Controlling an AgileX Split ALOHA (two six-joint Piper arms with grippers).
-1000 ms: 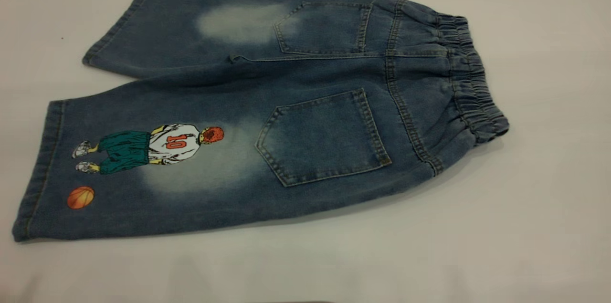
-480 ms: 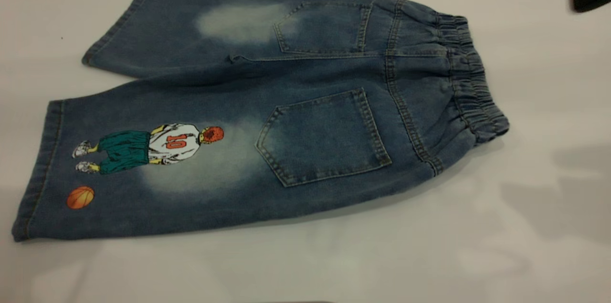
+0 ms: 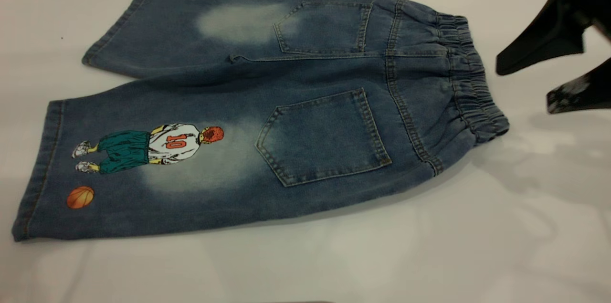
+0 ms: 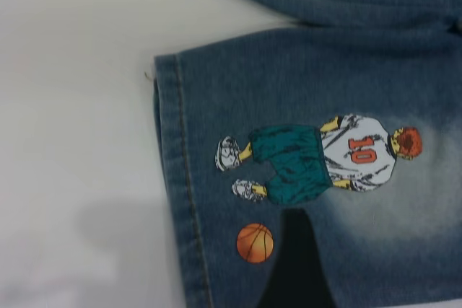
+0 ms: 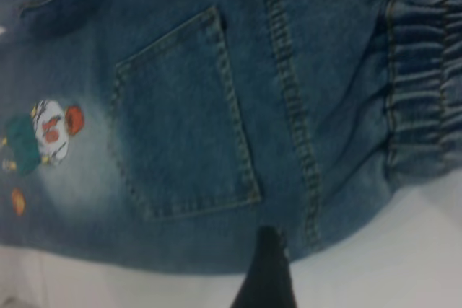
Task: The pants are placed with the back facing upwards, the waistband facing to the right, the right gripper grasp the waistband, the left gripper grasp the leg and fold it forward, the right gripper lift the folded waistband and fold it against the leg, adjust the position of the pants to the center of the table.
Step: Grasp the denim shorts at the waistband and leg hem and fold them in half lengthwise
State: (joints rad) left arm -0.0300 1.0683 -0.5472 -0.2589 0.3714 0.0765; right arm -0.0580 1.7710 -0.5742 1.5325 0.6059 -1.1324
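Barely started: pants flat, no fold yet

Denim pants (image 3: 267, 112) lie spread, back pockets up, across the counter (image 3: 525, 226), elastic waistband (image 3: 470, 88) toward its right edge, both legs unfolded. Right claw (image 3: 539, 83) hangs near the waistband, apart from it, fingers spread, grasping nothing. Left claw (image 4: 296, 265) is over the printed leg (image 4: 303, 178); it holds nothing, but whether it is open I cannot tell. All folds remain.
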